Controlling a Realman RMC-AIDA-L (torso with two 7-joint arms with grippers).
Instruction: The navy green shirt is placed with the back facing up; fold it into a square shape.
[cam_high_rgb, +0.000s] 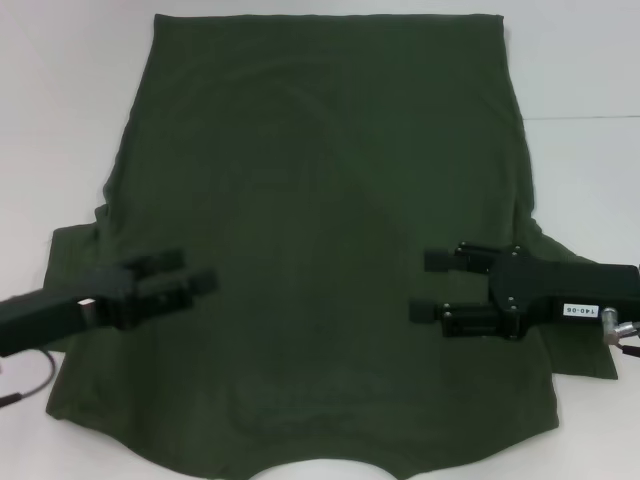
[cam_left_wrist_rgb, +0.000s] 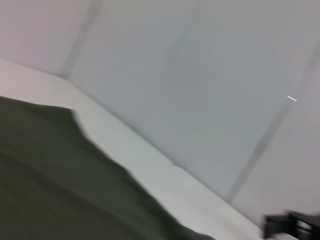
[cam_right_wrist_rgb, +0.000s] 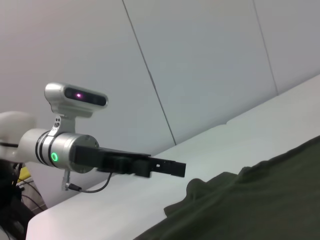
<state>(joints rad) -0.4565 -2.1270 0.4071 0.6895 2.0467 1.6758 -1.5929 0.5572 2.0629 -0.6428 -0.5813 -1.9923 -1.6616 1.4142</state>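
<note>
Head view: the navy green shirt (cam_high_rgb: 320, 250) lies spread flat on the white table (cam_high_rgb: 590, 70), plain side up, collar at the near edge. The left pincer (cam_high_rgb: 190, 272) hovers over the shirt's left side, its fingers apart. The right pincer (cam_high_rgb: 425, 285) is over the right side, fingers clearly spread too.

Left wrist view: just blurry shirt fabric (cam_left_wrist_rgb: 55, 180) on the table edge (cam_left_wrist_rgb: 165, 175).

Right wrist view: the left pincer (cam_right_wrist_rgb: 172, 168) sticks out above the table, near the shirt's rumpled edge (cam_right_wrist_rgb: 240, 205).

Navy green shirt (cam_high_rgb: 320, 250) collar edge, cut off below.
</note>
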